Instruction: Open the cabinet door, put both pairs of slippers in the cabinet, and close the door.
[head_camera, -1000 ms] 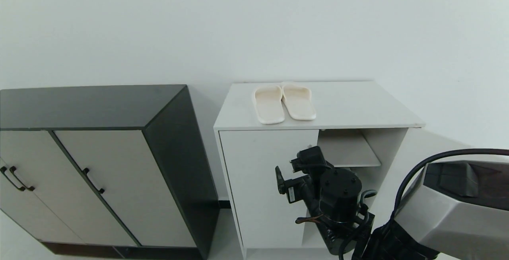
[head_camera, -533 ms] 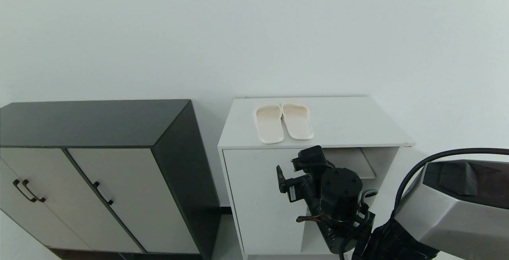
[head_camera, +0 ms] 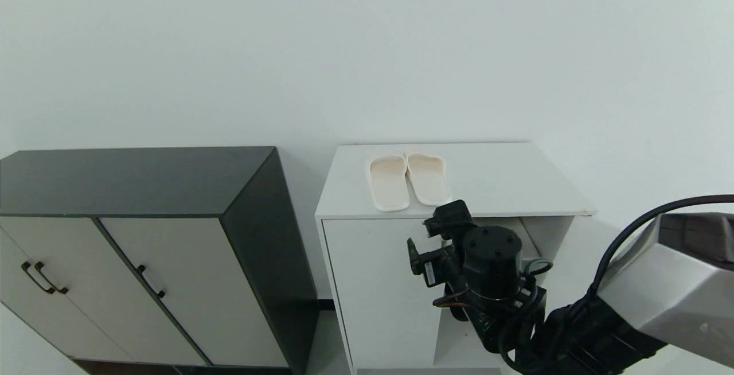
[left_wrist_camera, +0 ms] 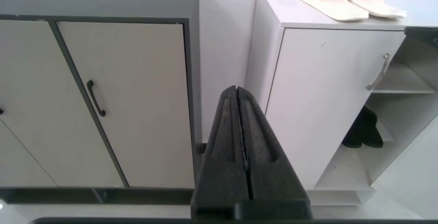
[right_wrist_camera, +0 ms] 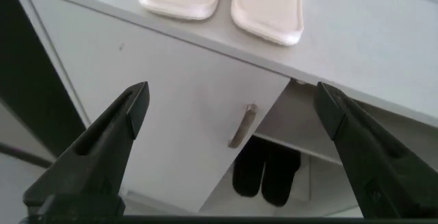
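The cream slippers (head_camera: 408, 181) lie side by side at the front edge of the white cabinet (head_camera: 516, 180) top, toward its left corner, not yet stowed. A black pair (right_wrist_camera: 267, 172) already sits low inside the open right side, past the door handle (right_wrist_camera: 241, 125). The right gripper (right_wrist_camera: 231, 90), jaws spread wide, hovers before the door, facing the handle and the black pair. The left gripper (left_wrist_camera: 237, 97) is pinched closed on nothing, held back.

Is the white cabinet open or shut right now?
Its door is shut. The white cabinet has its front uncovered beside the door, showing a shelf and dark slippers inside.
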Tool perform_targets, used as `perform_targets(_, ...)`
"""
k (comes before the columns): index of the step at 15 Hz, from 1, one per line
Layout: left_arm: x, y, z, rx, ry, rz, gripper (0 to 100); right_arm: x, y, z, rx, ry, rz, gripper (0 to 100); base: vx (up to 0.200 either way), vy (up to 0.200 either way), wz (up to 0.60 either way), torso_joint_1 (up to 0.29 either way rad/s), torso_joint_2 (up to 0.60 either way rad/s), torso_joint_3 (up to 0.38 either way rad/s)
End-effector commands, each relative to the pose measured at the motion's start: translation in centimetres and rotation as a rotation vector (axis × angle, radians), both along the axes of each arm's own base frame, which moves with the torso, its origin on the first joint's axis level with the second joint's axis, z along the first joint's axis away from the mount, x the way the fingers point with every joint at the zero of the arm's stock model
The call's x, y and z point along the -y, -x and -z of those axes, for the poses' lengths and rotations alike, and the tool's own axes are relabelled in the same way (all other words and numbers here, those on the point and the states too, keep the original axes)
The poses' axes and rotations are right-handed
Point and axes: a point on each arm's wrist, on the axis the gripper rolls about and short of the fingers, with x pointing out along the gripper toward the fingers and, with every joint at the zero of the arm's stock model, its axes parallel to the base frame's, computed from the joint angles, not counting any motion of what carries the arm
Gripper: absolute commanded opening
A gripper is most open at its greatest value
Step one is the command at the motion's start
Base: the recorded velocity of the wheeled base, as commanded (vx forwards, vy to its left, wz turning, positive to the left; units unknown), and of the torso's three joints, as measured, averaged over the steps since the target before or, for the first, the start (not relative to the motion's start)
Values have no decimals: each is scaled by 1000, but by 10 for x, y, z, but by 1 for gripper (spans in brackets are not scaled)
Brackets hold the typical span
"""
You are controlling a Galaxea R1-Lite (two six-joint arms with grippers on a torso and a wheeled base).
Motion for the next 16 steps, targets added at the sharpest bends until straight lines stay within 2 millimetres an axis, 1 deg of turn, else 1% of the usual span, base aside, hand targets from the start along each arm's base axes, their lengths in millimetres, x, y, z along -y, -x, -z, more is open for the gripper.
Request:
perform_targets(1, 0, 0, 0, 0, 0, 0, 0, 0, 4, -36, 6, -101, 0, 100, 0, 0, 0, 0, 0, 0)
perform_targets(3, 0, 0, 0, 0, 0, 0, 0, -1, 7, -49, -46, -129, 4, 100, 0, 0, 0, 0, 0, 0)
perform_targets(4, 0, 0, 0, 0, 0, 1, 0, -5, 13, -65, -99, -186, -2, 100, 0, 0, 0, 0, 0, 0)
perform_targets(5, 0, 0, 0, 0, 0, 1, 0, -9, 16, -72, -131, -219, -2, 100, 0, 0, 0, 0, 0, 0)
perform_targets(6, 0, 0, 0, 0, 0, 1, 0, -11, 19, -75, -155, -231, -6, 100, 0, 0, 0, 0, 0, 0)
perform_targets(10, 0, 0, 0, 0, -1, 3, 0, -13, 18, -70, -163, -220, -3, 100, 0, 0, 0, 0, 0, 0)
perform_targets(16, 0, 0, 0, 0, -1, 3, 0, -14, 16, -65, -168, -212, 4, 100, 200, 0, 0, -2, -2, 5)
